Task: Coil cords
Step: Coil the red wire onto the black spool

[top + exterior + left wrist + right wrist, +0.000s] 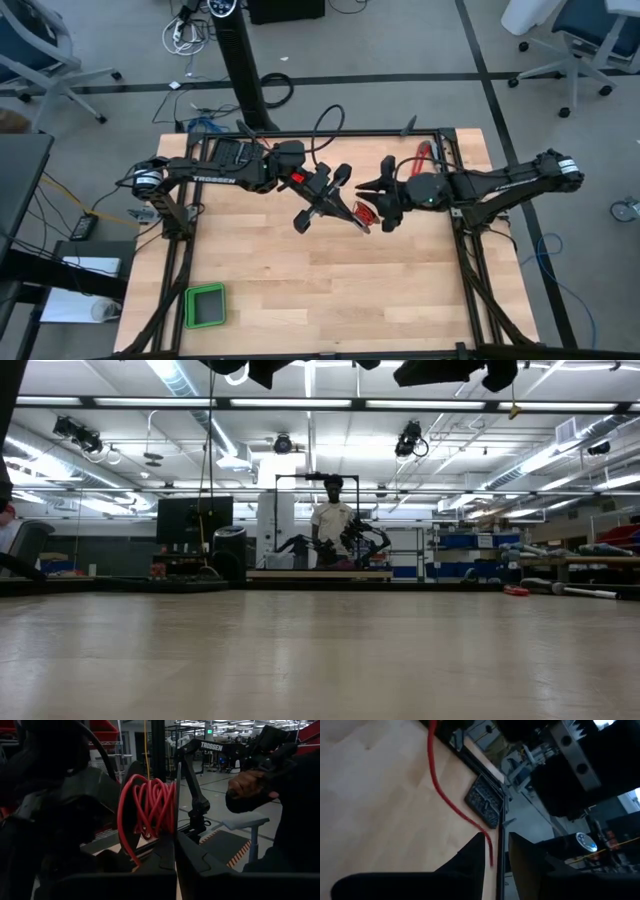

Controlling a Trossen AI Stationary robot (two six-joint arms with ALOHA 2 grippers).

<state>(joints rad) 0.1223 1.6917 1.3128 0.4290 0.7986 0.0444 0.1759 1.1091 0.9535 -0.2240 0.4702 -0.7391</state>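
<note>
The left gripper (345, 213) has its jaws pressed together on the rim of a spool wound with red cord (150, 807), which stands upright just beyond the fingertips in the left wrist view. Holding the spool by its rim this way looks meant to keep it steady while more cord is added.

The right gripper (496, 851) has its jaws partly spread, with a single free strand of the same cord running between them and trailing off over the wood. The jaws do not yet grip the strand; closing on it would suit feeding the tail toward the spool.

From above, both grippers meet near the middle of the worktop (300, 300), raised off it, with the small red coil between them. The low view shows no cord on the wood, which fits the cord being carried in the air.

Farther out, a green tray (205, 305) sits near the front left corner, well apart from the work, and a red-handled tool (422, 157) lies by the back edge, untouched.
</note>
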